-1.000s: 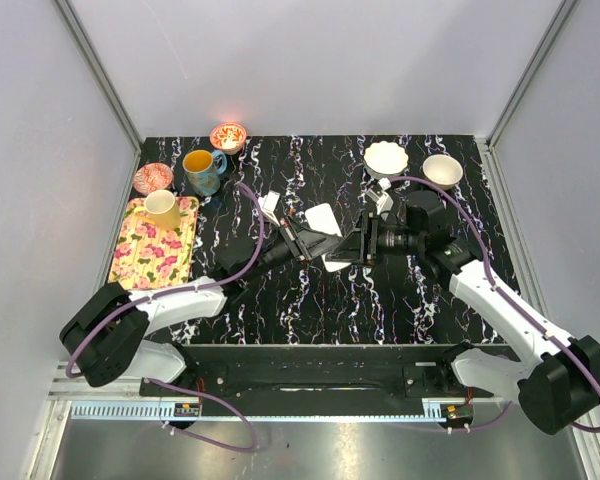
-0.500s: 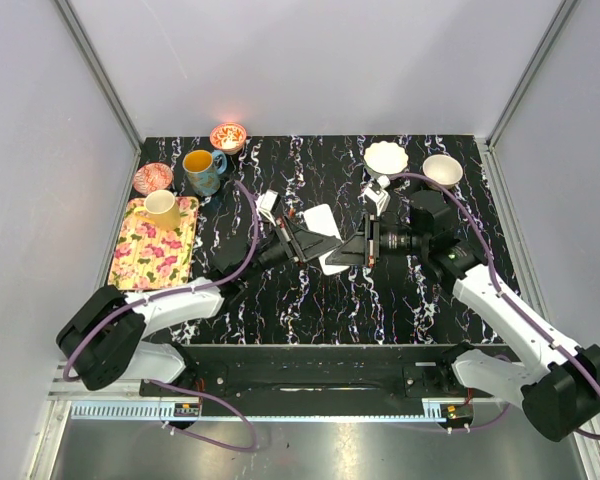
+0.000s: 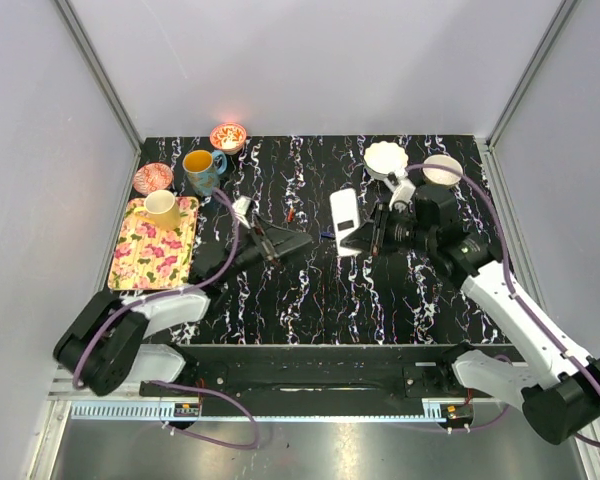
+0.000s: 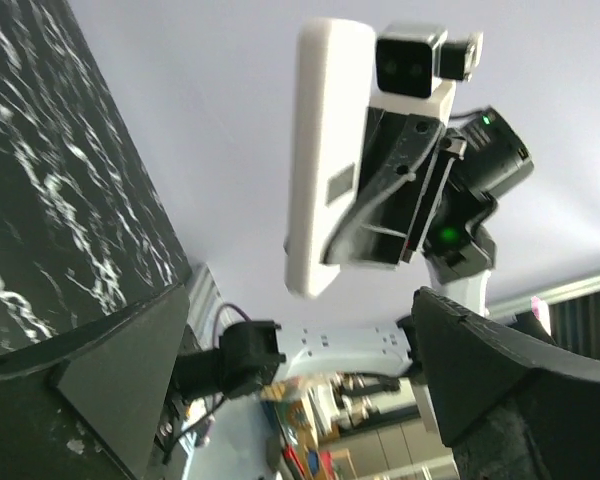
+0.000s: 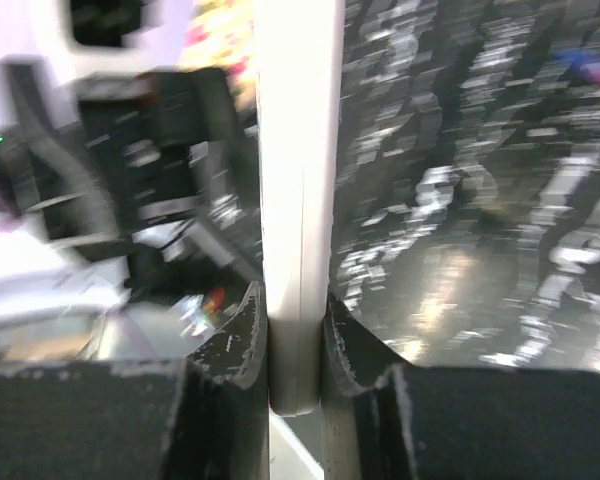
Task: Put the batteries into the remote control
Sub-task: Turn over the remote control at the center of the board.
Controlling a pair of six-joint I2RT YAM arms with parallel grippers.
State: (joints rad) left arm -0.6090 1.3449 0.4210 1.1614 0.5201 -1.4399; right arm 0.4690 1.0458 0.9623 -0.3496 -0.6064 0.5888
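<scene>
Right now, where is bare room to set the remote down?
Bare: the back middle, between the orange bowl and the white bowl, and the near middle, between the left arm and the right arm. Crowded: the left back corner, with mug, red bowl and tray.

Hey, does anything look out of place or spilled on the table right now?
Nothing looks spilled or broken. The remote control is just held up off the table, clamped in the right gripper.

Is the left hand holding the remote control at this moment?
No. In the top view the left hand stands open and apart from the remote control, which only the right hand grips.
</scene>
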